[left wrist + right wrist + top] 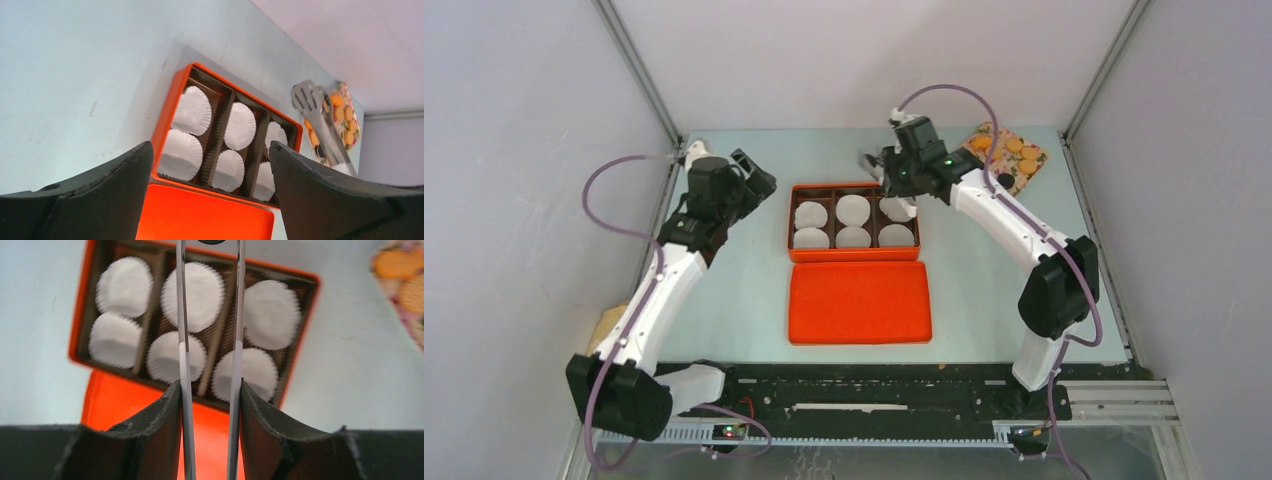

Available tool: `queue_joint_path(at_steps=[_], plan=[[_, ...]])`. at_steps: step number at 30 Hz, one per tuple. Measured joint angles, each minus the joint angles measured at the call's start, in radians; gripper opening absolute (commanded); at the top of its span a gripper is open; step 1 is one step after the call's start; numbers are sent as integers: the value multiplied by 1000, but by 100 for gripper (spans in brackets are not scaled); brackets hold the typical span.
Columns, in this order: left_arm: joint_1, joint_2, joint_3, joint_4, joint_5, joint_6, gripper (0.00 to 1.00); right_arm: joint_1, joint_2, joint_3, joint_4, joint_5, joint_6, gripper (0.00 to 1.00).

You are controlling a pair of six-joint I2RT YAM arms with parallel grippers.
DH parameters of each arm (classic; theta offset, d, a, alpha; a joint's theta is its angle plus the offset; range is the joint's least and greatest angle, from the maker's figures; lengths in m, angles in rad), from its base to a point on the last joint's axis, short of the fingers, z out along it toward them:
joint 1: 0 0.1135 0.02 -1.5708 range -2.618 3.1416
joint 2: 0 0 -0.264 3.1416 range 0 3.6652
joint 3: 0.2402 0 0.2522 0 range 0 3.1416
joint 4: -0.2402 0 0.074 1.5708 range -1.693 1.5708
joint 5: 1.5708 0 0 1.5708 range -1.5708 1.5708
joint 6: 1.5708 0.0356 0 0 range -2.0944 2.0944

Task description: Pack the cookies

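Left hand [210,147] open and empty, right hand [210,387] gripping metal tongs [181,315] over the orange box [855,256], cookies [1014,150] off to its right.

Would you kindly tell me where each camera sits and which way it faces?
Top: above and behind the bases, looking down on the table; left arm, right arm, box, lid and cookies show.
Left wrist: on the left arm, facing the box between the fingers of the open left tool.
Right wrist: on the right arm, facing the box along the tongs gripped by the right tool.
Shared: both wrist views show the liners and lid.
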Motion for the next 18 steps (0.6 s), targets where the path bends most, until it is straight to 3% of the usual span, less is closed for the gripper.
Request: queue_joint_path(at_steps=[5, 18], plan=[[45, -93, -73, -1, -45, -31, 90, 106, 44, 60, -11, -36, -25, 20], [47, -93, -113, -6, -44, -34, 90, 254, 216, 161, -61, -41, -66, 20]])
